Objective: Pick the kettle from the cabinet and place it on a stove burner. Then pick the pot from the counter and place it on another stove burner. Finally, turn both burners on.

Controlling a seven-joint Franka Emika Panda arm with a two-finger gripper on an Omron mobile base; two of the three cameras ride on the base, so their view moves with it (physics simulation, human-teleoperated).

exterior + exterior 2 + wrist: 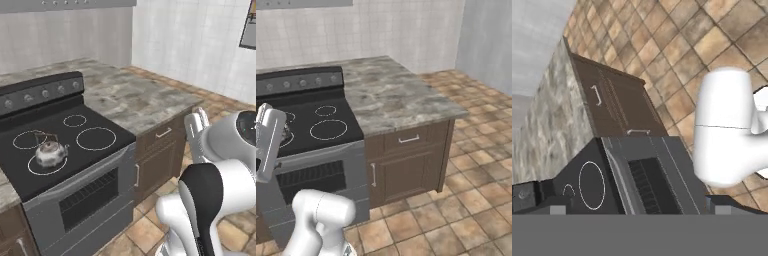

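The small silvery kettle (50,153) with its arched brown handle stands upright on the stove's front-left burner ring. My gripper (639,207) hangs over the floor in front of the stove, apart from the kettle. It is open, with nothing between its fingertips (554,208). In the hand view it looks sideways over the black cooktop (572,182) toward the brown drawers. The grey-brown stone counter (135,97) runs right of the stove. The pot is out of view.
The front-right burner (95,138) and rear-right burner (75,120) are bare. A row of knobs (45,93) sits on the stove's back panel. Brown drawers (408,140) stand under the counter. Tiled floor (476,185) opens to the right.
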